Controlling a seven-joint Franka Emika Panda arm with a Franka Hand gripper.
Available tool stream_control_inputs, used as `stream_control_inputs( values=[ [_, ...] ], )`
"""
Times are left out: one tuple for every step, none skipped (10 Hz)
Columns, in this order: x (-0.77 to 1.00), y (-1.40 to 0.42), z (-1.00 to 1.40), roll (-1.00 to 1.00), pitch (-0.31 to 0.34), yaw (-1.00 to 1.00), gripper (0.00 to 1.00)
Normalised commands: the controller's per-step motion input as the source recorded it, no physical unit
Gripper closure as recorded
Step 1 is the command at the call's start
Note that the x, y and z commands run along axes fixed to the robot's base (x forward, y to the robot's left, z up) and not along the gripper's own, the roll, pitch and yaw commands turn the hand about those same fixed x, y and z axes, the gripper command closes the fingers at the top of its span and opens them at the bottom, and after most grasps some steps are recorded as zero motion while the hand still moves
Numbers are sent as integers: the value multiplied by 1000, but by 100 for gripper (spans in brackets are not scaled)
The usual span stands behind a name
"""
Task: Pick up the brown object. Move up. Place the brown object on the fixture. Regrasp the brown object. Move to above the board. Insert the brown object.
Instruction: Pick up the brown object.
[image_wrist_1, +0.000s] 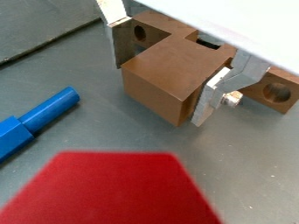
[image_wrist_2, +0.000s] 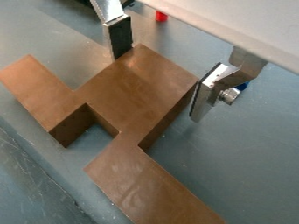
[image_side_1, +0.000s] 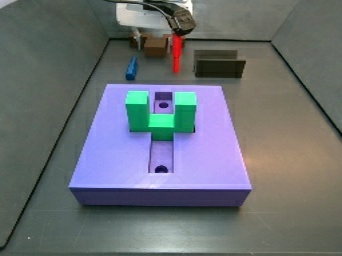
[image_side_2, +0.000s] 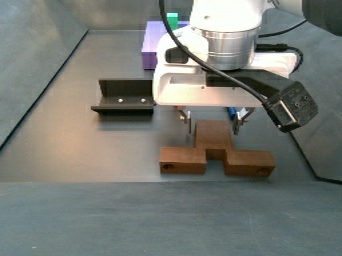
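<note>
The two-finger hand (image_side_2: 211, 128) hangs low over the grey worktop (image_side_2: 80, 215) at the far end from the large flat lavender-purple board (image_side_1: 160, 150), directly above the brown elongated bar with blocky ends (image_side_2: 217, 160). In both wrist views its flat silver fingers (image_wrist_1: 216, 94) stand apart, one at each side of the bar's jutting middle block (image_wrist_2: 140, 92). The pads do not touch the brown faces, since the fingers are wide open.

In a side view the bar lies flat on the worktop at 6 o'clock of the hand. In the opposite side view it is partly hidden behind the white wrist housing (image_side_1: 150, 15); its middle block shows below. One round hole in the bar (image_wrist_1: 140, 35) is visible beside a finger, and another hole (image_wrist_1: 275, 91) appears near where the bar is cut off by the frame edge.

Counted: one brown bar; one dark open box-shaped fixture (image_side_2: 122, 97), at 9 o'clock of the hand and well apart; one slim red peg (image_side_1: 177, 54); one small blue peg (image_wrist_1: 35, 118); one green U-shaped block (image_side_1: 159, 110) on the board. A blurred red shape (image_wrist_1: 111, 188) fills the near foreground of a wrist view and cannot be identified with certainty.
</note>
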Motion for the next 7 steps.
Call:
stream_control_inputs(
  values=[
    [0,69,-149,-149,-17,0,0],
    [0,40,-160,-121,-27,0,0],
    [0,34,-126,-116,-17,0,0],
    [0,0,-51,-93,0,0,0],
    [0,0,-3,-97,0,-6,0],
    [0,0,0,-76,0,0,0],
    [0,0,0,-37,0,0,0]
  ],
)
